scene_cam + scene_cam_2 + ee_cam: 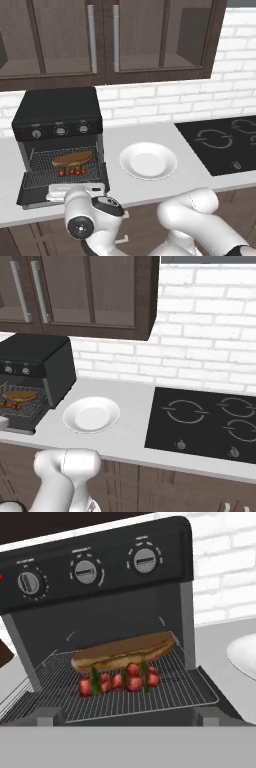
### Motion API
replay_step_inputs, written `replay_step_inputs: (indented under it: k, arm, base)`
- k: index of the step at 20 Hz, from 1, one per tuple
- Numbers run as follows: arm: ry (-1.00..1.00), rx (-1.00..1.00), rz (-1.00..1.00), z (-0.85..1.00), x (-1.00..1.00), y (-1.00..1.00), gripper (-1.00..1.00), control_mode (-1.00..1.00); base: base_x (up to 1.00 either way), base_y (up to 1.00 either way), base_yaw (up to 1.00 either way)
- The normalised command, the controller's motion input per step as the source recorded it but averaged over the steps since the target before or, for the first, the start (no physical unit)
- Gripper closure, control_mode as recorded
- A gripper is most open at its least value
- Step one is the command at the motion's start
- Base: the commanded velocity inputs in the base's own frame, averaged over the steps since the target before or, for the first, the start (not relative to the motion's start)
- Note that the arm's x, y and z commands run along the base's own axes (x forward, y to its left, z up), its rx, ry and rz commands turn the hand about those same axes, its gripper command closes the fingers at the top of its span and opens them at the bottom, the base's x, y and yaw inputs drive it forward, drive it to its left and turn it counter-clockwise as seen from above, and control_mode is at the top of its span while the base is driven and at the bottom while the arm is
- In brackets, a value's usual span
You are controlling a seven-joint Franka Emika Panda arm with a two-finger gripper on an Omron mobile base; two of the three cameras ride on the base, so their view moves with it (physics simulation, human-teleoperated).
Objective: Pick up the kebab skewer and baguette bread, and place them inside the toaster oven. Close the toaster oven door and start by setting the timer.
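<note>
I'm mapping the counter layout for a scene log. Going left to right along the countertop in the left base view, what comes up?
toaster oven with baguette bread and kebab skewer on its rack → white plate → black cooktop.

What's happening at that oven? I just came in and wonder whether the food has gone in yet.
Yes, both are in. The baguette and the kebab skewer lie side by side on the wire rack of the toaster oven, the skewer nearer the front. The oven door is down, open, and the robot arm sits low in front of it. The white plate beside the oven holds nothing. Closing the door and setting the timer remain to be done.
</note>
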Motion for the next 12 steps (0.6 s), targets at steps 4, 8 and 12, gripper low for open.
replay_step_inputs:
  k: [4,8,12]
  arm:
    - [0.0,-0.08,0.11,-0.32,0.09,0.0,-1.0,-1.0]
    - [0.0,-0.06,0.07,-0.19,0.03,0.0,-1.0,-1.0]
    - [0.0,0.0,0.0,0.0,0.13,0.0,-1.0,-1.0]
  base:
    - [0.0,0.0,0.0]
    - [0.0,0.0,0.0]
    - [0.0,0.0,0.0]
